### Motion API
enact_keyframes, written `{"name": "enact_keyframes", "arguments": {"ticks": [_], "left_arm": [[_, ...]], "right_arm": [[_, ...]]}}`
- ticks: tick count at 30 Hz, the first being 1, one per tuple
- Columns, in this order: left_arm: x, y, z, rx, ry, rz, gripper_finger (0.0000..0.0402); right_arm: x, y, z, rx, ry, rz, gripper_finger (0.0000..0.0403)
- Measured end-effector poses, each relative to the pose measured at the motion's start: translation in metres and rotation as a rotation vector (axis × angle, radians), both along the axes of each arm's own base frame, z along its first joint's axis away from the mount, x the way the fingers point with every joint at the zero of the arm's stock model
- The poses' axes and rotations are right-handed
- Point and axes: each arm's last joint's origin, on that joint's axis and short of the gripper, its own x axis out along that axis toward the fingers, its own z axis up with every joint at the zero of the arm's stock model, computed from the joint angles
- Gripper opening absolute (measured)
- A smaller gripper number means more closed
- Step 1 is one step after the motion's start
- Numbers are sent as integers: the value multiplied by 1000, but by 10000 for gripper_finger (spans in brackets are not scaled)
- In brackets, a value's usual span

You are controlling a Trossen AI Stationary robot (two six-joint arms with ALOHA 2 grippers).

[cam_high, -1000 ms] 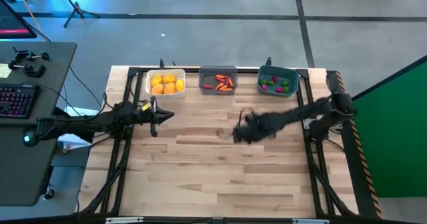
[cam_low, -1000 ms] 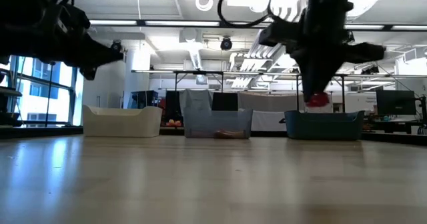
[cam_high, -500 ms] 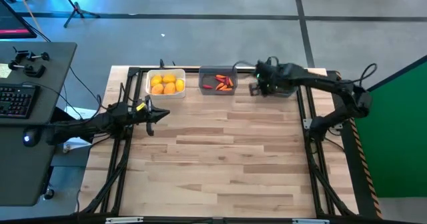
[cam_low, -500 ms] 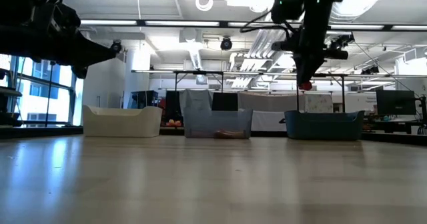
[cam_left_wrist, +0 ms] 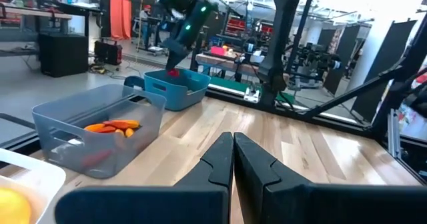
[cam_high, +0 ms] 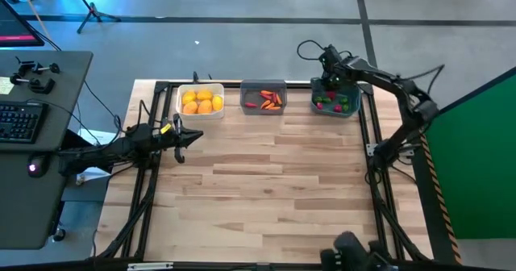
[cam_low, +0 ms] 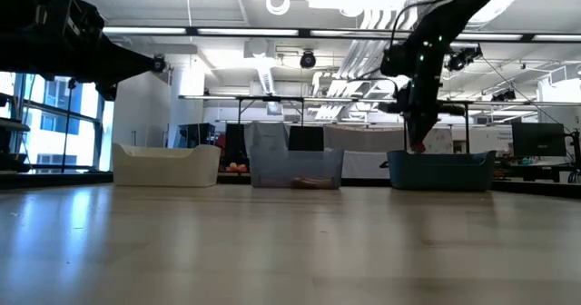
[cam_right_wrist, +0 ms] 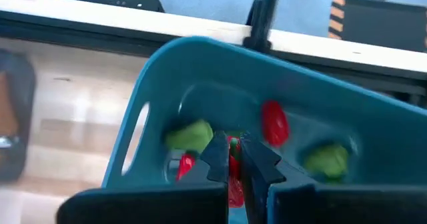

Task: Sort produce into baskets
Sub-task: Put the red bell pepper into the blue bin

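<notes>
Baskets (cam_high: 263, 98), three; right tool (cam_right_wrist: 233, 159) clenched on red piece (cam_right_wrist: 234, 184); left tool (cam_left_wrist: 233, 159) clenched, unladen.

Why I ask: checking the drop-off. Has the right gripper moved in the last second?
Yes. In the high view the right gripper has gone from mid-table to the back edge, now over the teal bin, shut on a small red piece.

- Both arms are built of dark, near-black segmented links with rounded joint housings.
- The left arm (cam_high: 105, 148) carries a small yellow marking near its wrist.
- Left tool (cam_left_wrist: 233, 159): two dark, matte fingers, flat-faced and tapering to narrow tips.
- The right arm (cam_high: 387, 85) has thin black cables looping freely above its wrist and elbow.
- Right tool (cam_right_wrist: 233, 159): two dark, wedge-shaped fingers on a wide, dark body.
- Green indicator lights show on the right arm's wrist housing.
</notes>
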Motion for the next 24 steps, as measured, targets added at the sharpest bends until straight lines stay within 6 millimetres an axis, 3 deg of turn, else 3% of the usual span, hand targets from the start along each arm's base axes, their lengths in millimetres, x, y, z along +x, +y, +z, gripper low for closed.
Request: {"name": "enact_keyframes", "arguments": {"ticks": [7,12,21,24], "left_arm": [[0,0,0,0,-1,3,0],[0,0,0,3,-3,5,0],[0,0,0,9,-1,7,0],[0,0,0,-1,-3,3,0]], "right_arm": [[-2,-26,-29,27,9,33,0],[-2,-29,-30,14,18,53,12],[1,-25,-31,26,37,83,145],[4,-21,-27,14,41,124,160]]}}
